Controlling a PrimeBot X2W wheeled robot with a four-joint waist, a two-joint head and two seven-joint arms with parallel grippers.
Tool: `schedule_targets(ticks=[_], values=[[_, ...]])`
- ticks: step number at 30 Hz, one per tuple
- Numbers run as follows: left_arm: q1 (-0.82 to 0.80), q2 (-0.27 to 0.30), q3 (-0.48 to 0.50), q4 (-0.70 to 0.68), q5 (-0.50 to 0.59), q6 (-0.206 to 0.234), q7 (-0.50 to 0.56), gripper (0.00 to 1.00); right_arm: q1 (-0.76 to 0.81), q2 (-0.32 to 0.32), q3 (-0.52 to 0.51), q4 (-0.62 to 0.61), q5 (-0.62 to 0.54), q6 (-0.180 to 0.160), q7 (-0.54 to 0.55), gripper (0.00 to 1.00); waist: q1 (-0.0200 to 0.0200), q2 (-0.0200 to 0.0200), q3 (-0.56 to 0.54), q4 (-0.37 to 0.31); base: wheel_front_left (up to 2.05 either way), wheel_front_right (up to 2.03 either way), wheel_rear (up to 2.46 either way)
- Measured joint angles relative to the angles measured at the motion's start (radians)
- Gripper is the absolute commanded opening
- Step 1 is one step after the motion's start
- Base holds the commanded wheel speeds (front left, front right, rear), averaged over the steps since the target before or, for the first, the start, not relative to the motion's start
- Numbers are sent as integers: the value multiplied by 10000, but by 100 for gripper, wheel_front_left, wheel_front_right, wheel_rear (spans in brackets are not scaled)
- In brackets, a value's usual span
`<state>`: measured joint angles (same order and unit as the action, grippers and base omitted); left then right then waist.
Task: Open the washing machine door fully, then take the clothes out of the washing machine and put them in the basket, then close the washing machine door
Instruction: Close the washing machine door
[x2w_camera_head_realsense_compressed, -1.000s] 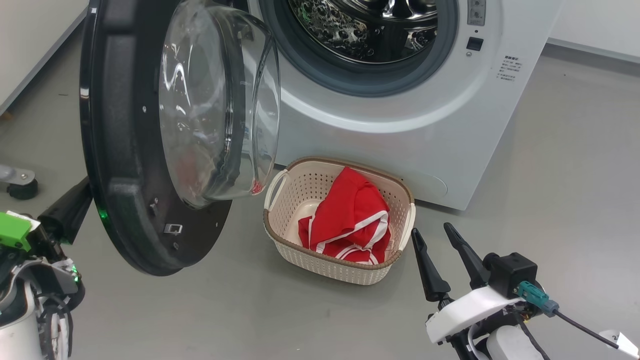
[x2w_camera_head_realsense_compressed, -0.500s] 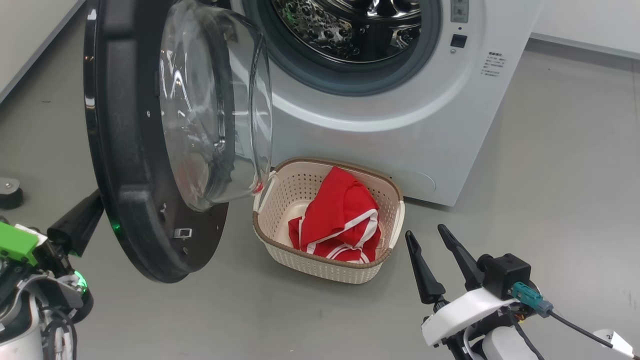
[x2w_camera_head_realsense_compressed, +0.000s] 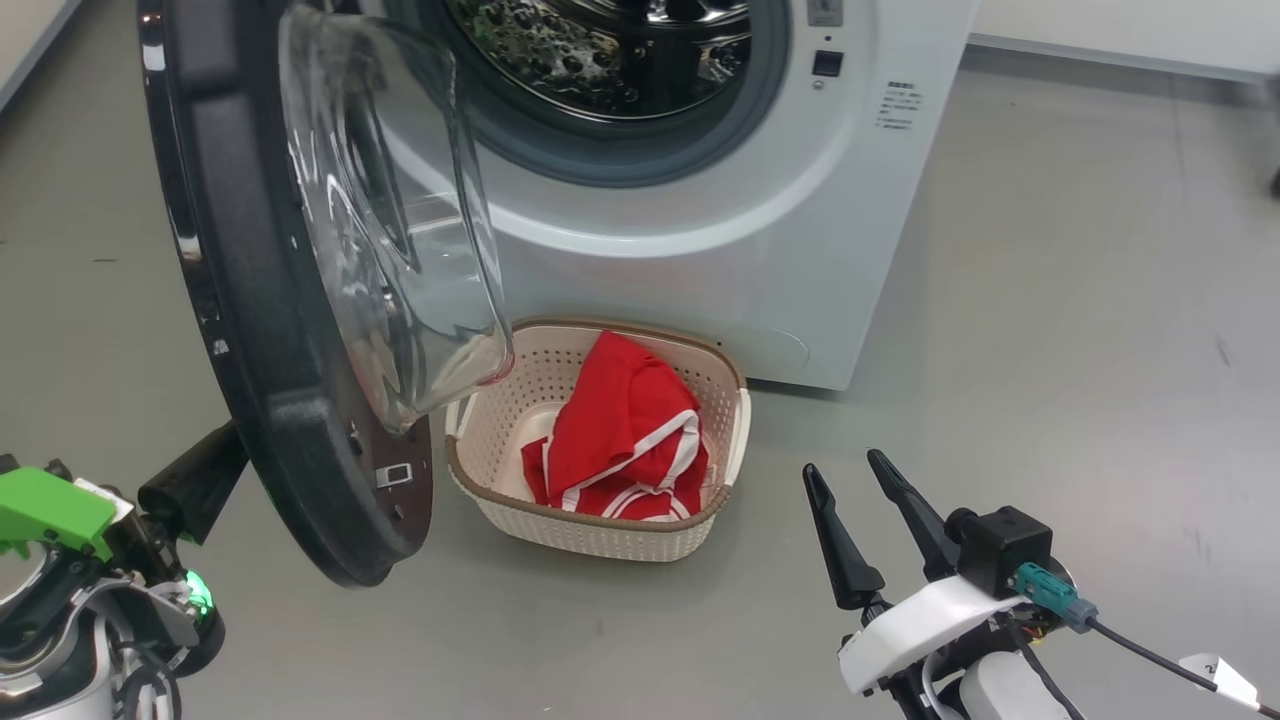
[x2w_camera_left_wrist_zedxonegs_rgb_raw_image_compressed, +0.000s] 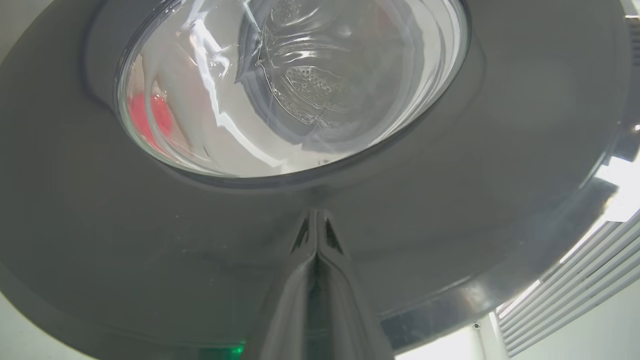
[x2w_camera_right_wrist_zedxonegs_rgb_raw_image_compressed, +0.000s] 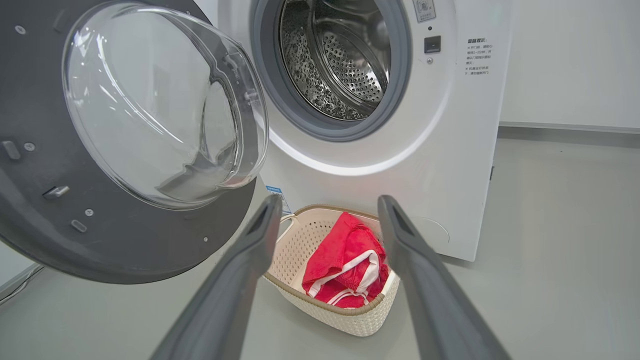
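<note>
Left wrist view: my left gripper (x2w_camera_left_wrist_zedxonegs_rgb_raw_image_compressed: 316, 260) has its two long dark fingers pressed flat together, nothing between them. The tips meet their own reflection on the glossy outer face of the large round washing machine door (x2w_camera_left_wrist_zedxonegs_rgb_raw_image_compressed: 150, 250), just below its bulging clear glass bowl (x2w_camera_left_wrist_zedxonegs_rgb_raw_image_compressed: 300, 100), so they appear to touch it.

In the head view the door stands swung out at the upper left of the frame, its wide black rim reaching down to the lower left, where my left fingers pass behind it. The big white front-loading washing machine (x2w_camera_head_realsense_compressed: 700, 250) fills the top centre, its port uncovered and its perforated steel drum (x2w_camera_head_realsense_compressed: 600, 50) visible inside.

Below the port, on the grey floor (x2w_camera_head_realsense_compressed: 1000, 350) close in front of the machine, sits the small cream perforated plastic basket (x2w_camera_head_realsense_compressed: 600, 530) with a brown rim. The red clothes (x2w_camera_head_realsense_compressed: 620, 440) with white stripe trim lie bunched inside it.

My right gripper (x2w_camera_head_realsense_compressed: 842, 463) is at the lower right — fingers spread wide, empty, hanging above bare floor near the basket's right side without touching it.
</note>
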<state>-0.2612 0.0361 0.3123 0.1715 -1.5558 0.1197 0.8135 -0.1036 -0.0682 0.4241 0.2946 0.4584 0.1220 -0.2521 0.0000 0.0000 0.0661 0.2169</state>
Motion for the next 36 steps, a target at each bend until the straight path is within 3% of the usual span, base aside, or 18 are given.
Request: schedule_targets(ticks=[14,36], values=[[172,-2,-943,-123,-1122,73,-374,0,-169,-40,19,15,0,0,0,100,0,0,202,-1274,0,0,0],[76,-6,-1833,-207,-1822,73,-1939,0,-610,-58,-186,-151,0,0,0,100,0,0,949,-3384,0,0,0]])
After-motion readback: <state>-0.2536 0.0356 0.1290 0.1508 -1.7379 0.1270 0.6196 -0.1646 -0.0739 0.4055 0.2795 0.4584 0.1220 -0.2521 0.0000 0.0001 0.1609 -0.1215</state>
